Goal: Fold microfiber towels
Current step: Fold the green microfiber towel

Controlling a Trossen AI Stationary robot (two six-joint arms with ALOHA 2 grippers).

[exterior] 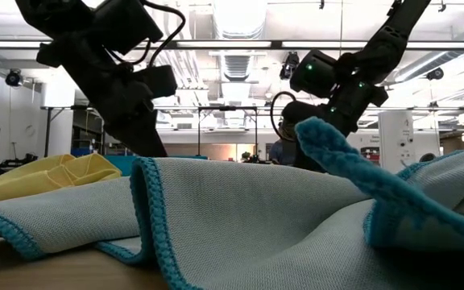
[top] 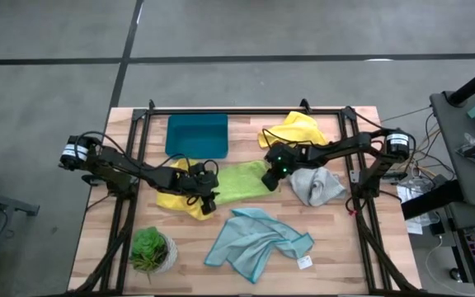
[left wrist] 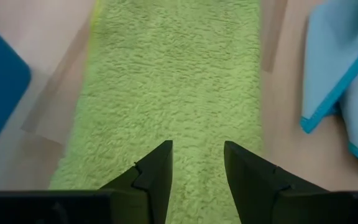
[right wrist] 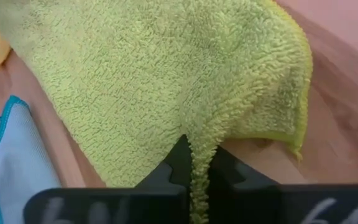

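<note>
Now the right gripper (right wrist: 194,163) pinches the green towel's (top: 239,181) edge beside the grey towel, ready to fold it, while the left gripper (left wrist: 196,163) hovers parted.

Lime green towel (top: 239,181), two yellow towels (top: 297,129) (top: 180,200), light blue towel (top: 254,239) with teal edging, seemingly pale grey towel (top: 316,186); teal tray (top: 196,135); pale wood-plank tabletop (top: 336,256).
</note>
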